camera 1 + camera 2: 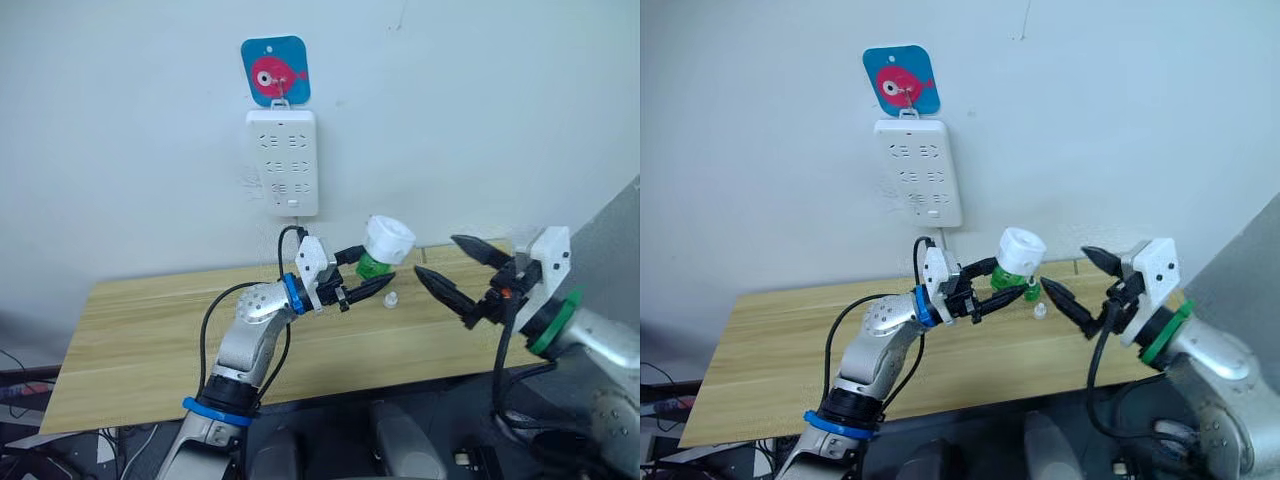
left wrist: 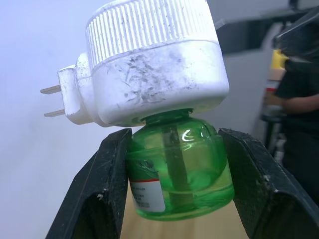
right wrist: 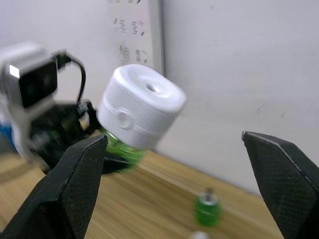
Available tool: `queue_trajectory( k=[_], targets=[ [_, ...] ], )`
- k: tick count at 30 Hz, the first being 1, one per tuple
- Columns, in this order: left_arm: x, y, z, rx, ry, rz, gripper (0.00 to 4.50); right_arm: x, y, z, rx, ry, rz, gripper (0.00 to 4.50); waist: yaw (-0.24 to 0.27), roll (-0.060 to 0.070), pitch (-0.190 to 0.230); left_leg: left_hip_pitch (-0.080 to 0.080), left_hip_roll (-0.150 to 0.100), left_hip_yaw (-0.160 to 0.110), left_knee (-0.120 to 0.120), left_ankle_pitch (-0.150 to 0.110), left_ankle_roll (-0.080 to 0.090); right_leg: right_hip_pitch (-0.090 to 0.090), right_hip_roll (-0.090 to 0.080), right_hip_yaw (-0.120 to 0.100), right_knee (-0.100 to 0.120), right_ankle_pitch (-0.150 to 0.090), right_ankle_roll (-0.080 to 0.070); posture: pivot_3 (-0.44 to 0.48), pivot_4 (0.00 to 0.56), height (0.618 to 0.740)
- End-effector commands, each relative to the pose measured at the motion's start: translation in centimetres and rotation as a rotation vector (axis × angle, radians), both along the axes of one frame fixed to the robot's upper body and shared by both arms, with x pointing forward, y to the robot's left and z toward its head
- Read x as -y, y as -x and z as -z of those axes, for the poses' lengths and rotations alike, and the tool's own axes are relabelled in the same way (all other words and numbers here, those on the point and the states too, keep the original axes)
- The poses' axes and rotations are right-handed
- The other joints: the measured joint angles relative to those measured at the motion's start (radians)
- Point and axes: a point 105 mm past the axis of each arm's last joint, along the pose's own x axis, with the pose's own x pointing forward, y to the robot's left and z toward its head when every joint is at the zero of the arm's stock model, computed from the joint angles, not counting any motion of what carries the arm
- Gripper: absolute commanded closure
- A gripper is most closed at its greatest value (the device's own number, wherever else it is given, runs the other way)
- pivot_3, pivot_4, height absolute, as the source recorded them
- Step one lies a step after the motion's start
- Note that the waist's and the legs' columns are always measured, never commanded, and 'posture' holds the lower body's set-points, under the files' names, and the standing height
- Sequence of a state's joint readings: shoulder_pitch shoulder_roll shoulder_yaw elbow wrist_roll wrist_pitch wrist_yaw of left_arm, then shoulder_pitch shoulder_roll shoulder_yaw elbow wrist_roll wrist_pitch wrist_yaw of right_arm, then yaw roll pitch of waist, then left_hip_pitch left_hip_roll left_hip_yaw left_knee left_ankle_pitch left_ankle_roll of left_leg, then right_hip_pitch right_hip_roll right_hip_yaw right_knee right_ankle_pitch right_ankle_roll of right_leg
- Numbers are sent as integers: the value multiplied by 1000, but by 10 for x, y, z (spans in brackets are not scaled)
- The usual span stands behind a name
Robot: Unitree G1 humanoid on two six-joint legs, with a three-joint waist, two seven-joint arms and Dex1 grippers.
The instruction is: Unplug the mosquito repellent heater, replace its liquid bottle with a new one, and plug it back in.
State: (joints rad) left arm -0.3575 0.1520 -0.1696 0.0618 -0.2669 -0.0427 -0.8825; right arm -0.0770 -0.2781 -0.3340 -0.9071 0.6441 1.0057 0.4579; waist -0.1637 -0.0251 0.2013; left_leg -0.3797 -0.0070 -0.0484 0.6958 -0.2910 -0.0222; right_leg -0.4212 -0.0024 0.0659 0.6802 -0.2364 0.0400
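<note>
My left gripper (image 2: 174,184) pinches the green bottle (image 2: 180,169) under the mosquito repellent heater (image 2: 149,64); my right gripper (image 1: 455,268) gapes wide just beside it.

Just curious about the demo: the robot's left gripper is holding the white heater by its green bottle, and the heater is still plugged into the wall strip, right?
Not quite. The left gripper does hold the heater by its green bottle, but it is unplugged: the left wrist view shows its prongs bare, away from the wall strip.

You can't read the label on the green bottle (image 2: 180,172), its print is too small and blurred, and the little bottle (image 3: 207,209) on the table is blurry
</note>
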Motion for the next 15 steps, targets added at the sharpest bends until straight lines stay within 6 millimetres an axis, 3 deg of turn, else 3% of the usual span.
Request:
queue_trajectory(
  k=[1,6,15],
  targets=[
    [-2,-6,-15,100,46,-81,2065,-16,3,-14,6,-113,30,0,-4,1,-1,0,0,0,0,0,0,0,0,0,0,0,0,-256,160,733],
    [-2,-13,-23,144,68,-123,2065,-32,-2,-23,-22,-213,25,0,-8,1,-1,-1,0,-1,0,0,0,-1,1,-1,0,0,0,-251,156,733],
    [2,-4,-24,204,52,-88,2065,-46,-21,-20,-69,-191,43,0,-19,1,-1,-1,0,-1,-1,0,0,-1,1,-1,-1,-1,1,-252,153,733]
  ],
)
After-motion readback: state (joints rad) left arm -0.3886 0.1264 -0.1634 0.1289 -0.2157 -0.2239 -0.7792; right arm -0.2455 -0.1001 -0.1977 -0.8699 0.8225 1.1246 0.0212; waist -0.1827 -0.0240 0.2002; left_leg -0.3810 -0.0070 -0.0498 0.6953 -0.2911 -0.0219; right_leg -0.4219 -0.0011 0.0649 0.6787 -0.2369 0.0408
